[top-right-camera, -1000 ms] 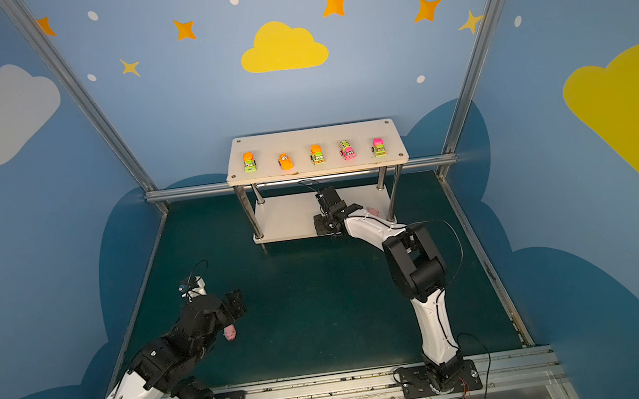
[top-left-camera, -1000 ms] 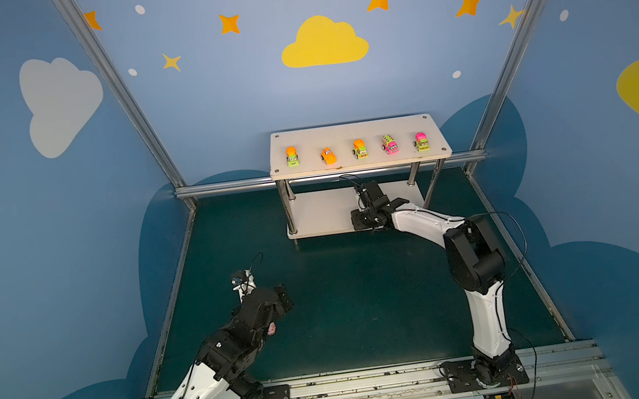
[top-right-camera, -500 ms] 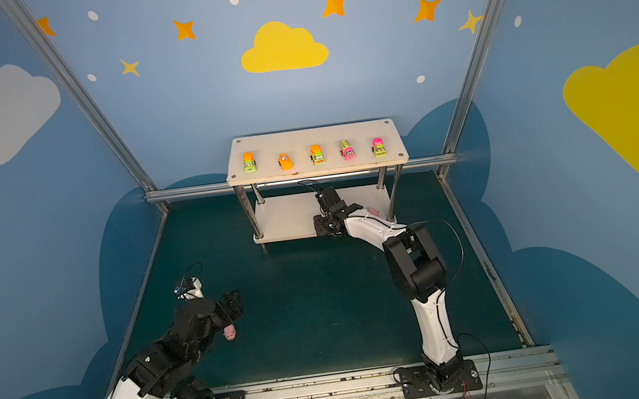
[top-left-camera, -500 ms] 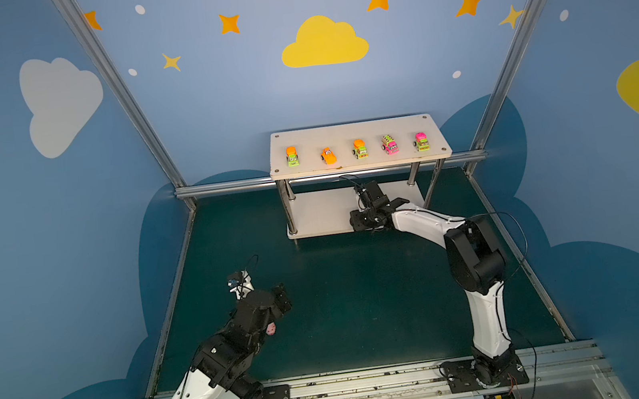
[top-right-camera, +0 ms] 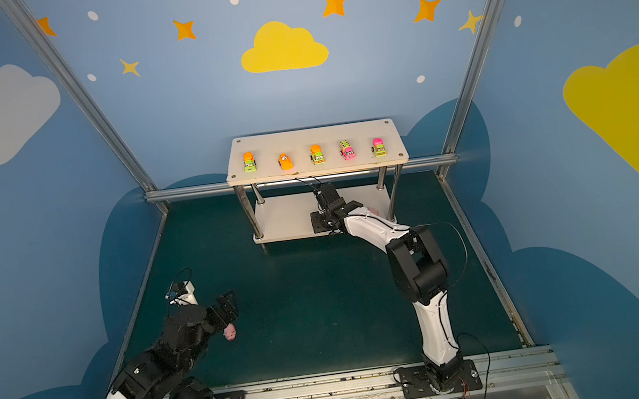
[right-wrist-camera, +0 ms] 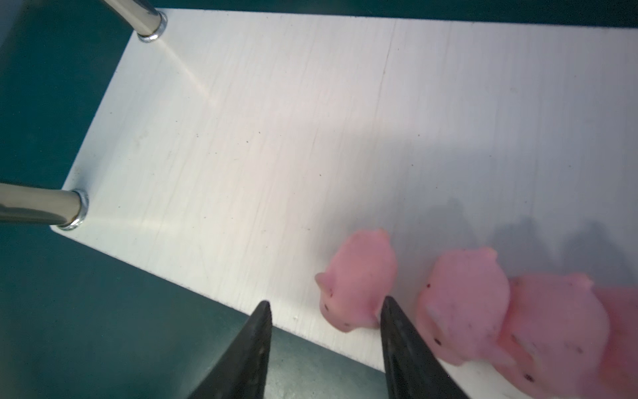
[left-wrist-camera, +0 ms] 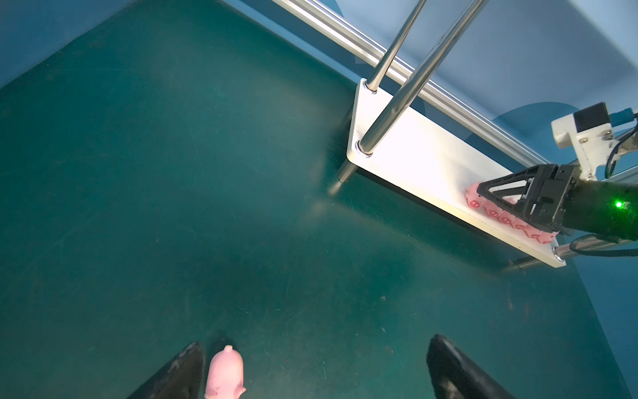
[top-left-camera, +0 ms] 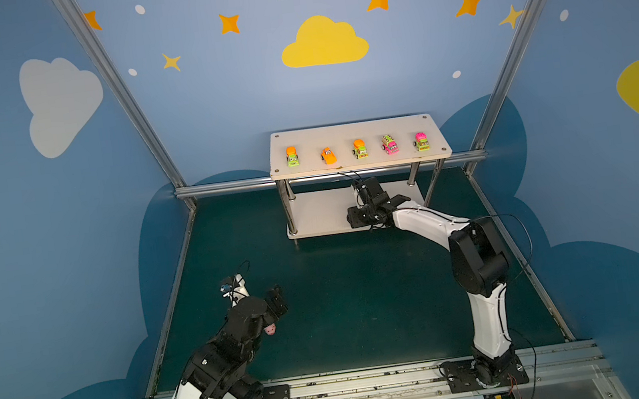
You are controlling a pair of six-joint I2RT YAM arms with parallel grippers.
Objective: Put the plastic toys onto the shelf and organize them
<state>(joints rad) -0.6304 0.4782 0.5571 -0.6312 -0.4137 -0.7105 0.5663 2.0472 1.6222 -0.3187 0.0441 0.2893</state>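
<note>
Partly cut off: pig row [right-wrist-camera: 483,304] beside right tool [right-wrist-camera: 326,301], jaws apart; left tool [left-wrist-camera: 317,340] apart too.

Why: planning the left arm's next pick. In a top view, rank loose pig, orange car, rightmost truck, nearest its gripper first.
1. Loose pig: mat, beside left gripper.
2. Orange car: top board, left of middle.
3. Rightmost truck: top board, right end.
</note>
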